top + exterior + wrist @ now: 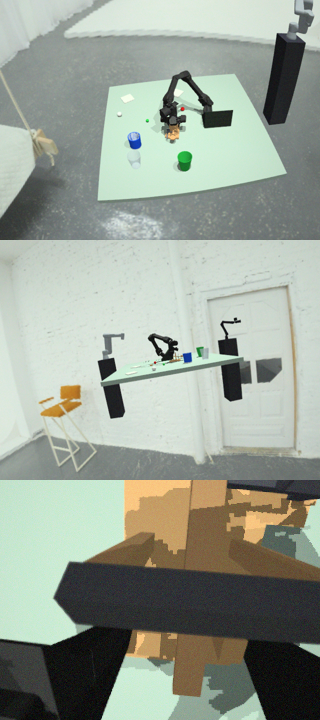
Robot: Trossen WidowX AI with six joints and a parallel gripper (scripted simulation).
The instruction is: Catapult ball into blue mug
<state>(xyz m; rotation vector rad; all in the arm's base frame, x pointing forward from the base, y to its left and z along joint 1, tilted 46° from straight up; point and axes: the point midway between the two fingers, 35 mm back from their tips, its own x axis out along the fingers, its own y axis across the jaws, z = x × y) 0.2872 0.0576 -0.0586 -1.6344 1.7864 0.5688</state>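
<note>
Mint tabletop [211, 160] [155, 374] [40, 530], blue mug [135, 143] [187, 357] in top & ext. views only, fingers [173, 125] [176, 350] apart nr catapult [173, 135] [175, 360] [160, 515]

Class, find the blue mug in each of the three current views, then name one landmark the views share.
Top view: the blue mug stands left of the wooden catapult, just above the clear cup.
Exterior view: it is right of the picture's centre, between the catapult and the clear cup.
Wrist view: it is not in the picture.
Shared landmark: the catapult, seen close up and partly covered in the wrist view.
</note>
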